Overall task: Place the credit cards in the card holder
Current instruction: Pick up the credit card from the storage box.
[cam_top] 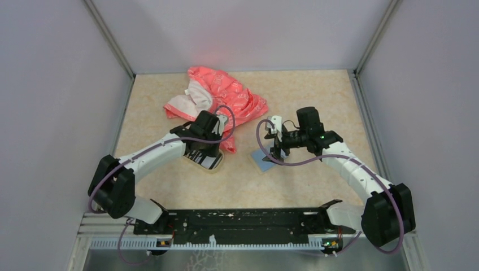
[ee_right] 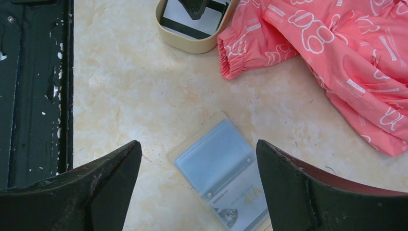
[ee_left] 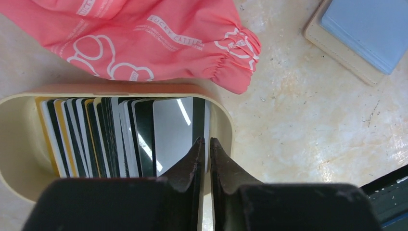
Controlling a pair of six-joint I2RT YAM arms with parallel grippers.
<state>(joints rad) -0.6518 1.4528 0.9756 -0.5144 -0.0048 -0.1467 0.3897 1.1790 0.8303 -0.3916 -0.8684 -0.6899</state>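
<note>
While the table (cam_top: 316, 101) carries a crumpled pink cloth (cam_top: 226, 90) at the back, an oval dish (ee_left: 19, 168) sits just in front of it, touching its hem. The card holder (ee_right: 226, 168) lies open on the bare surface to the right, apart from the dish, lining up. Credit cards (ee_left: 120, 139) stand on edge in the dish (dark, pale, some yellow). The right gripper (ee_right: 198, 144) hangs spread wide over the holder. The left gripper (ee_left: 205, 140) is shut and empty above the end card's edge.
</note>
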